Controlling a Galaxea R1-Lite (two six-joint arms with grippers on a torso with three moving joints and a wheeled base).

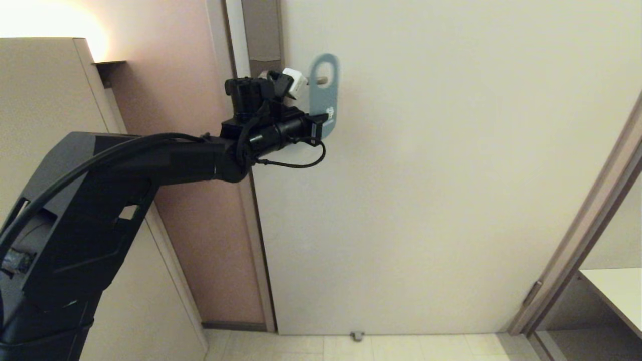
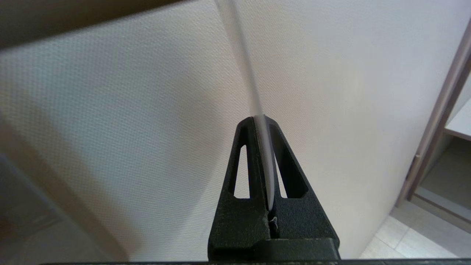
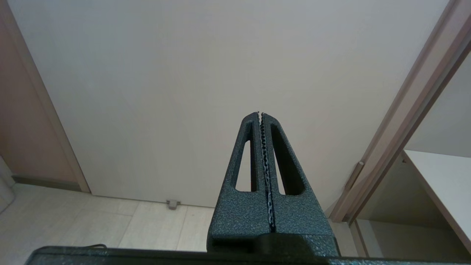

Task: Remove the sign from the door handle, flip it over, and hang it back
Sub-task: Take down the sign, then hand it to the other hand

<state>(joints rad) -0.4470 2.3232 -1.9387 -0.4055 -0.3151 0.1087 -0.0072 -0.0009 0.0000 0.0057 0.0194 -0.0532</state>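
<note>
My left jaws (image 2: 262, 121) are clamped on the lower end of the sign (image 1: 324, 95), which shows edge-on between them in the left wrist view as a thin pale strip running away toward the door (image 1: 451, 175). In the head view the sign's blue face is toward me, and its hole sits around the door handle (image 1: 321, 79), whose rounded tip shows through the hole. So the sign is gripped but not yet off the lever.

To do this step well, I judge I should slide the sign along the lever toward its free end, keeping the hole level with the bar so the rim does not snag, and only then pull away from the door. The grip is low on a thin card, so I expect it to flex; a slow, straight pull should keep it from twisting out of the jaws.

My right jaws (image 3: 261, 114) are closed on nothing, parked low, facing the door's lower part and the floor (image 3: 92, 221).
</note>
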